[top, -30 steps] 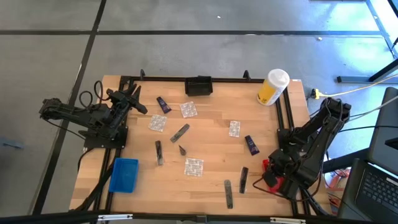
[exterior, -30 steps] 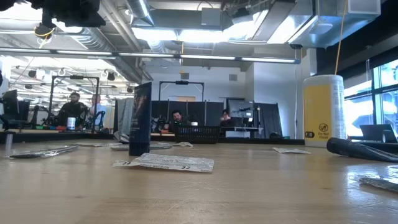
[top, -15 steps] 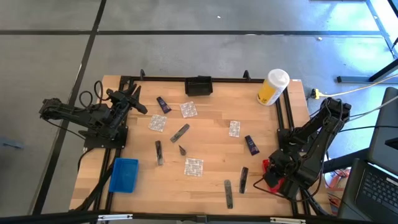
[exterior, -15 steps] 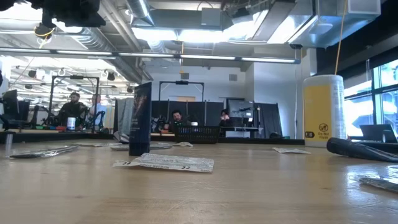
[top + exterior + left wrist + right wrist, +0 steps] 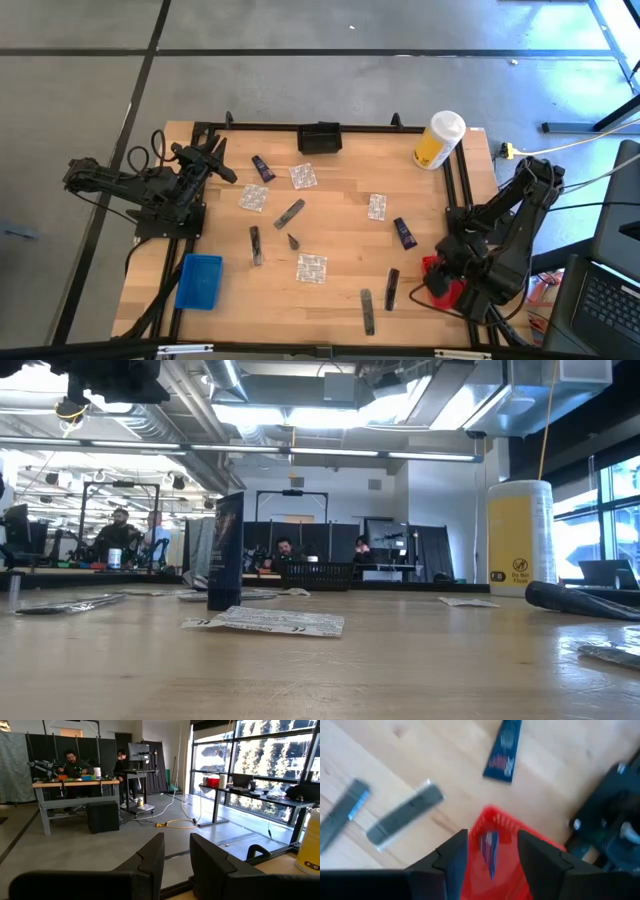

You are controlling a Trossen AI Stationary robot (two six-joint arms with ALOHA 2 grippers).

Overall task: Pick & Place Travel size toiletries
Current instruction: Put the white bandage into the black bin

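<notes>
Red tray (image 5: 517, 840), blue tray (image 5: 199, 281)

Overhead, table-level, two wrist views

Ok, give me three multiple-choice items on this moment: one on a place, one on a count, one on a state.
1. The right gripper is: A over the red tray; B over the blue tray; C beside the yellow container.
2. Square foil sachets lying loose: A two; B four; C seven.
3. The right gripper is: A shut, empty; B shut on the red tray's rim; C open.
Key: 1 A, the red tray lies under its fingers; 2 B, four show from above; 3 C, its fingers stand apart, a dark tube lying in the tray between them.
</notes>
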